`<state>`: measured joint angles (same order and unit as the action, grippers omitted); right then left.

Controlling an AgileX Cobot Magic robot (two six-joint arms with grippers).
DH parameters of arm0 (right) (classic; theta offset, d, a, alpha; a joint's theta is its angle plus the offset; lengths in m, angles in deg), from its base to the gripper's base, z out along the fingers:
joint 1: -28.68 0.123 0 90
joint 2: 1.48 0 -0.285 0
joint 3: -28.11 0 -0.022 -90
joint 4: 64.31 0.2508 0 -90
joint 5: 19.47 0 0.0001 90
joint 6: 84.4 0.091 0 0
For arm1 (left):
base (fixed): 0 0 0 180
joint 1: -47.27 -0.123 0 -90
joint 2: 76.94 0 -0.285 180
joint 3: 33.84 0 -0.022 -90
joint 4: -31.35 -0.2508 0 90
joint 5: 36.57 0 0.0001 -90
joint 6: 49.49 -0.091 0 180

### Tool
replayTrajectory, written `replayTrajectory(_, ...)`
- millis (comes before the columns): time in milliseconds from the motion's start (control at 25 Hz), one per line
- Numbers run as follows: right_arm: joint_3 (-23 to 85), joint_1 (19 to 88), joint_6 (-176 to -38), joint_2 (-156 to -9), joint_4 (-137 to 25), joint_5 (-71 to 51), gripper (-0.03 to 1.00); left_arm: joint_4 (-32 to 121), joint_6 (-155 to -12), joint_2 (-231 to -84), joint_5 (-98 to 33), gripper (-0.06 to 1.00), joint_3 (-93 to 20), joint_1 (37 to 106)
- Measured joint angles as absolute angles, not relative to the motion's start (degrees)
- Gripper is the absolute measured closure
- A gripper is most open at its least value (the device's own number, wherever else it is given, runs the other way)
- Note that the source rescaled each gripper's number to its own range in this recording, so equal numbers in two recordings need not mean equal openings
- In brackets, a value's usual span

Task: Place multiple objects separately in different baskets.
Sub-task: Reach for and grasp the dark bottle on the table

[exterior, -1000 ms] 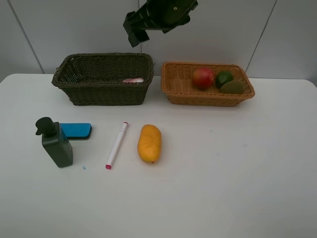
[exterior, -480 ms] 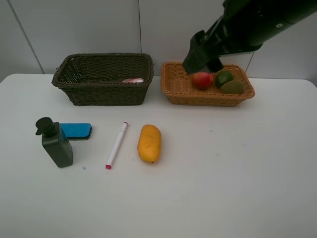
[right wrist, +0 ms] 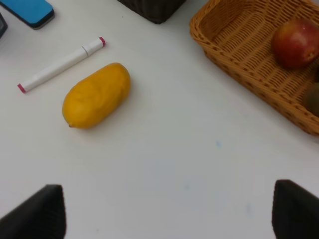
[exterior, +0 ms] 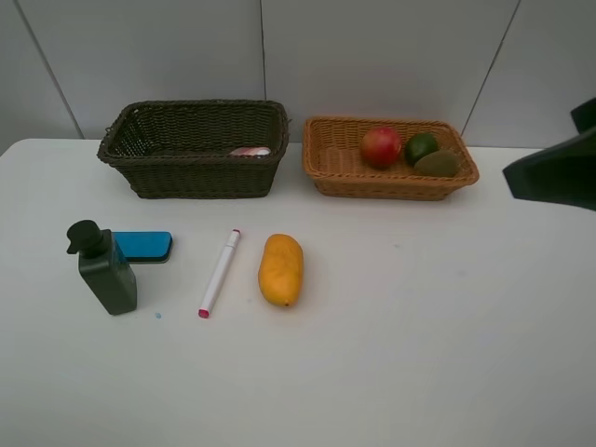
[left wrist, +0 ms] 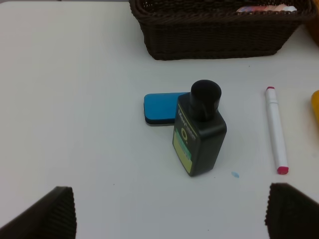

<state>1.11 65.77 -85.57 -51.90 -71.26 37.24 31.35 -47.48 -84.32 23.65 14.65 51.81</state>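
Note:
On the table lie the dark green pump bottle [exterior: 105, 270], blue eraser [exterior: 142, 245], marker [exterior: 220, 272] and mango [exterior: 281, 269]. The dark basket [exterior: 191, 172] holds the pink bottle [exterior: 250, 151]. The orange basket [exterior: 326, 166] holds the red fruit [exterior: 382, 147], lime [exterior: 421, 147] and kiwi [exterior: 436, 164]. My left gripper [left wrist: 172, 214] hovers open, short of the pump bottle [left wrist: 199, 132] and eraser [left wrist: 160, 108]. My right gripper [right wrist: 168, 211] is open and empty above bare table, with the mango [right wrist: 96, 94] ahead of it.
A dark part of the right arm [exterior: 554, 168] juts in at the right edge of the high view, beside the orange basket. The two baskets stand side by side against the grey back wall. The marker [left wrist: 275, 129] lies between bottle and mango.
The dark arm swung from above the dark basket, across the orange basket, to the right edge of the high view. No object on the table moved.

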Motion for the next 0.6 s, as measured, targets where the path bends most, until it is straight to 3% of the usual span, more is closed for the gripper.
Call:
replayTrajectory(280, -4.21, 65.41, -85.12, -34.32, -70.42, 41.93, -0.03, 31.35, -47.48, -84.32, 23.65, -0.05, 14.65, 51.81)
replayTrajectory(600, -10.65, 55.47, -85.13, -23.46, -68.26, 43.68, -0.03, 31.35, -47.48, -84.32, 23.65, -0.05, 14.65, 51.81)
